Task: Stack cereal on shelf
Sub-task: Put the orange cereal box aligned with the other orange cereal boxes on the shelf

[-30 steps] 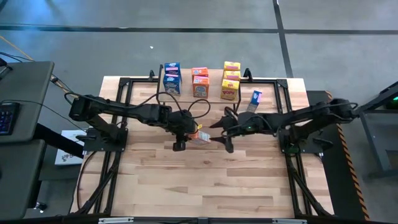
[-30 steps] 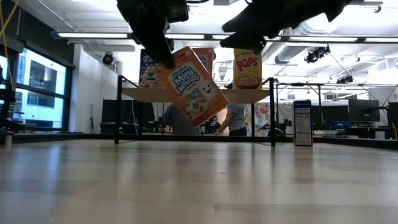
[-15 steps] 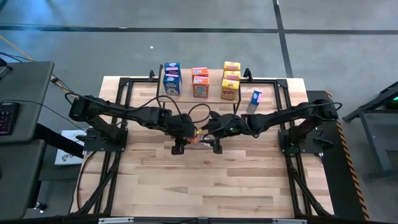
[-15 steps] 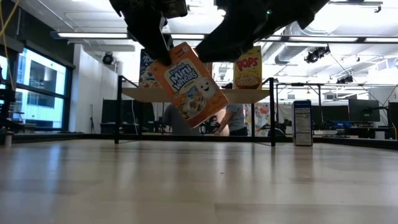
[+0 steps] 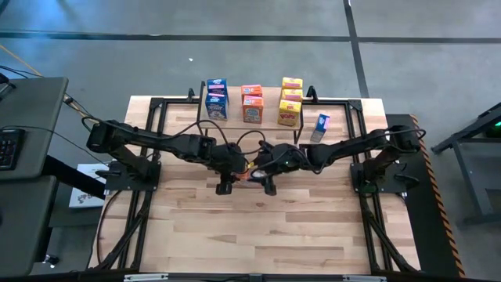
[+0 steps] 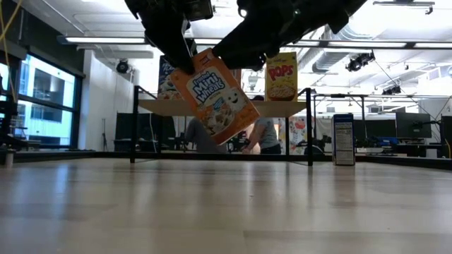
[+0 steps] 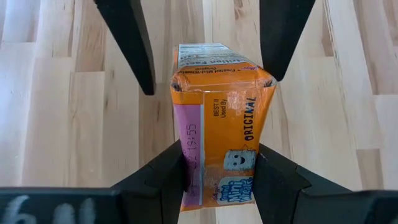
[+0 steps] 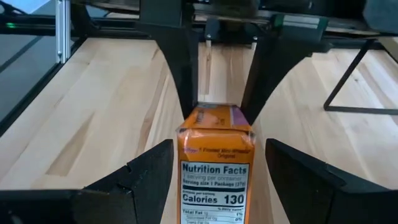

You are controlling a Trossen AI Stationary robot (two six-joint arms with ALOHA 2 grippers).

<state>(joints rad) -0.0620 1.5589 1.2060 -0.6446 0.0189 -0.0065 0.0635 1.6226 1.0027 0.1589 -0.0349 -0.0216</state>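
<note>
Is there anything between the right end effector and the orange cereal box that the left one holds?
Nothing visible. The right end effector stands open around the orange box, with bare gaps on both sides; the left end effector grips it.

The premises were a robotics laboratory within an open-plan office or workshop hall. A wood table (image 5: 258,227) in a black metal frame (image 5: 149,117) stood on a grey concrete floor (image 5: 235,47) marked with dark lines. Behind it, the low view showed an exposed ceiling with strip lights (image 6: 106,40), tall windows (image 6: 42,106), a monitor (image 6: 412,125) on a desk, and a person (image 6: 267,134) standing. A keyboard (image 5: 8,149) lay on a side desk.
</note>
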